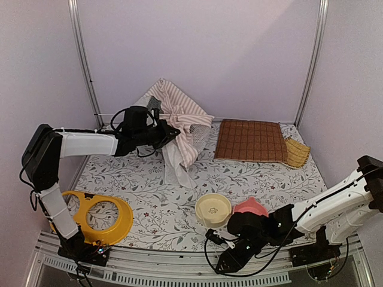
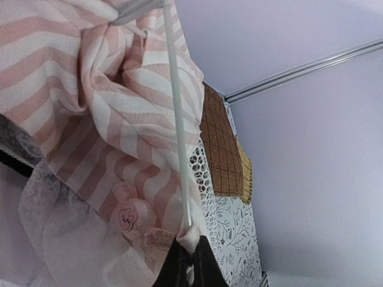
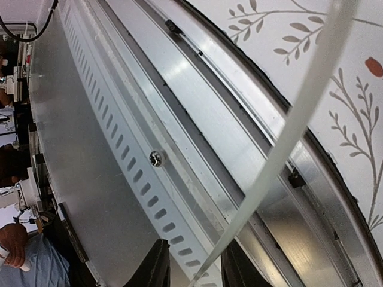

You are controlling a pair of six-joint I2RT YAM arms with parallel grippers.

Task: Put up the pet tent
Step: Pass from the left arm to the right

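Floral table: L claw clamps pet tent.

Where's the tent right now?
Top view: the pet tent is bunched at the back, left of centre, gripped by the left gripper, just left of the brown mat.

Floral table: yellow ring, cream bowl, pink bowl, brown mat, tent.

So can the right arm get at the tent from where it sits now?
Probably not directly: the right gripper hangs over the near rail, the cream bowl lies between, and the tent is far back-left.
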